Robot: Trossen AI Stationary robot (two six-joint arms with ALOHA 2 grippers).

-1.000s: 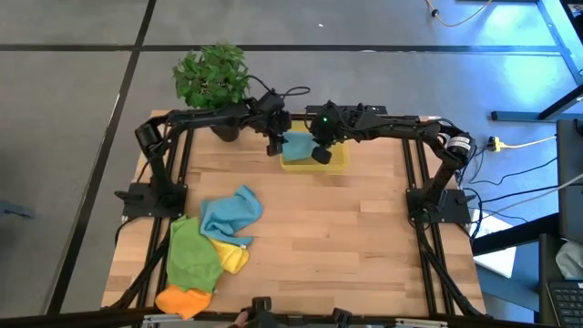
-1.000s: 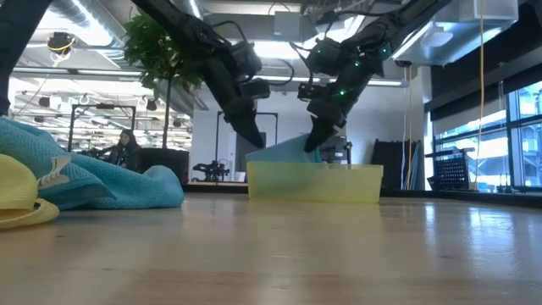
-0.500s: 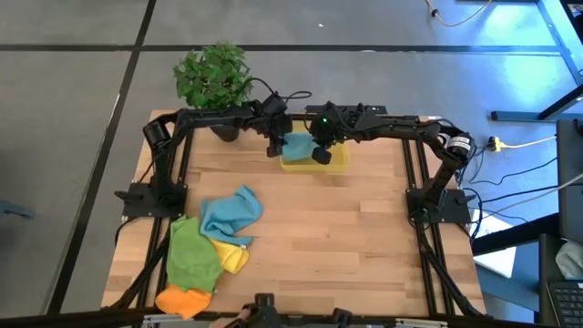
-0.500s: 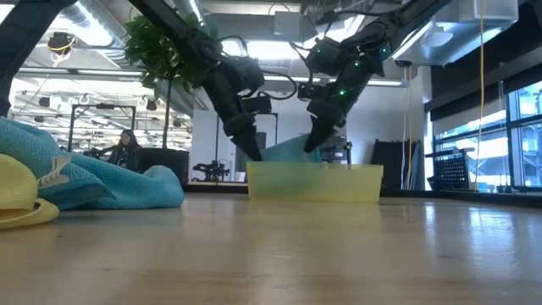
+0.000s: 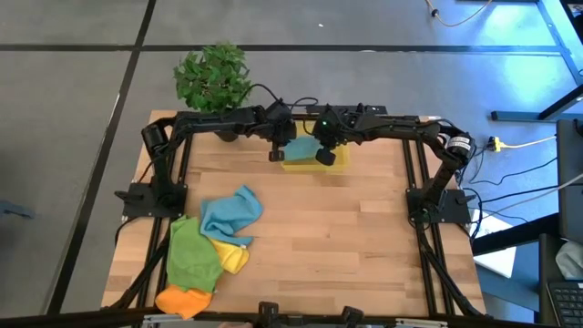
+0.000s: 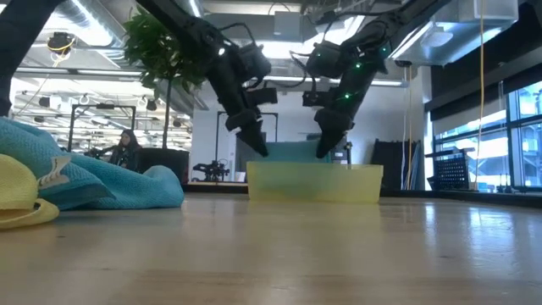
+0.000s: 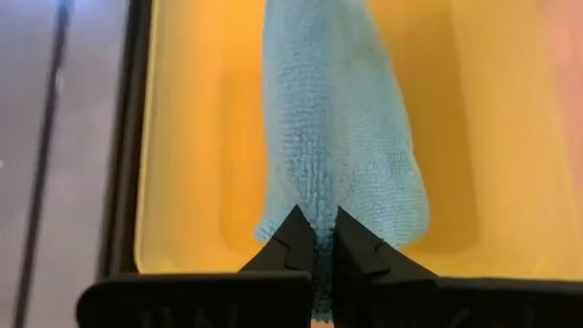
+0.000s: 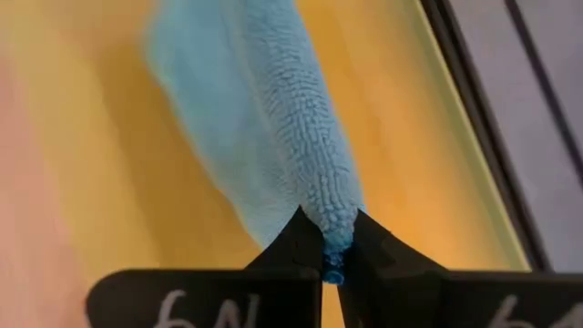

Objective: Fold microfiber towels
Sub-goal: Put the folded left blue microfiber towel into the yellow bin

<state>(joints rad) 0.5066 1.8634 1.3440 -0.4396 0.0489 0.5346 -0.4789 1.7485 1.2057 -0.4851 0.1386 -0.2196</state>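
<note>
While over bin (image 5: 314, 164), both grippers pinch teal towel (image 7: 337, 137), jaws closed.

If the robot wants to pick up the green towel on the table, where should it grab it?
Probably the green towel's bare edge toward the table's left side, coming straight down from above. That edge lies flat and open, while the opposite side lies against the teal-blue towel and yellow towel, and an orange towel crowds the near end.
</note>
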